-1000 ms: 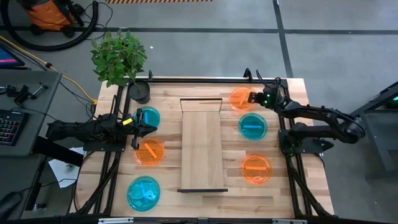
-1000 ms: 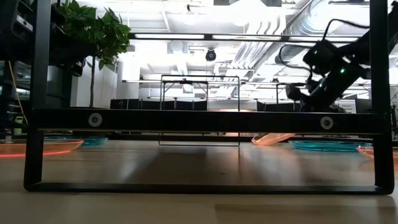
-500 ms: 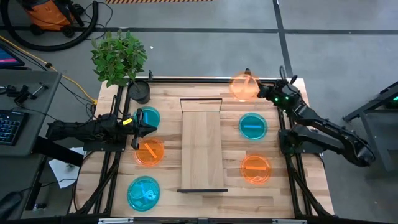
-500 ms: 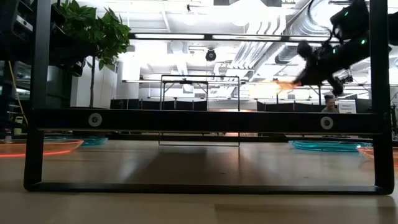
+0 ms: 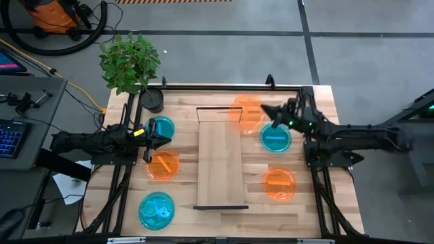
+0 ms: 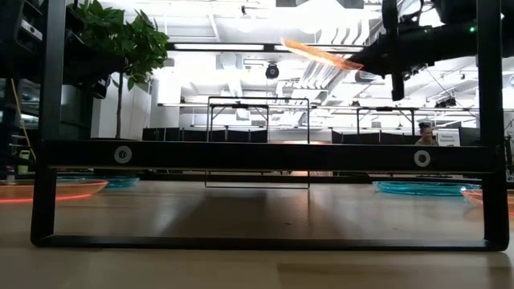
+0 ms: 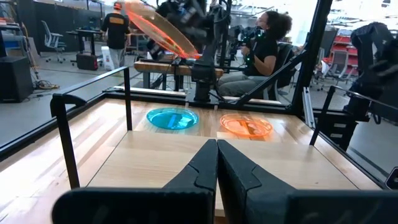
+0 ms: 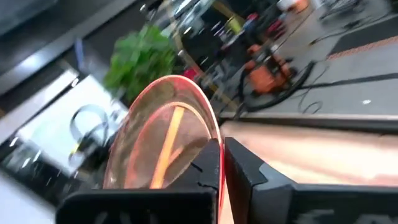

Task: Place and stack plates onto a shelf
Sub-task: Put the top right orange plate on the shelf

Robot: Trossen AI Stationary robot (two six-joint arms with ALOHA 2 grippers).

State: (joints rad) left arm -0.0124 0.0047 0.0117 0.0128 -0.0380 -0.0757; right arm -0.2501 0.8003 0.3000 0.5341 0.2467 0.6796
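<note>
The right hand (image 5: 266,112), clamped on the rim of an orange plate (image 5: 247,110), holds it tilted above the shelf's (image 5: 220,163) far end, while the left hand (image 5: 150,140) rests closed near the table's (image 5: 319,210) left edge.

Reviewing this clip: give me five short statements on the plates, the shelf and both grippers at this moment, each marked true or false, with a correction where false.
1. The right gripper holds an orange plate in the air. True.
2. A plate already lies on the shelf. False: the shelf board is bare; the carried plate hangs above its far end.
3. The left gripper is shut and holds nothing. True.
4. Three cyan-blue plates lie on the tabletop. True: two on the left arm's side, one on the right arm's side.
5. All three orange plates lie on the tabletop. False: only two do; the third is in the right gripper.
</note>
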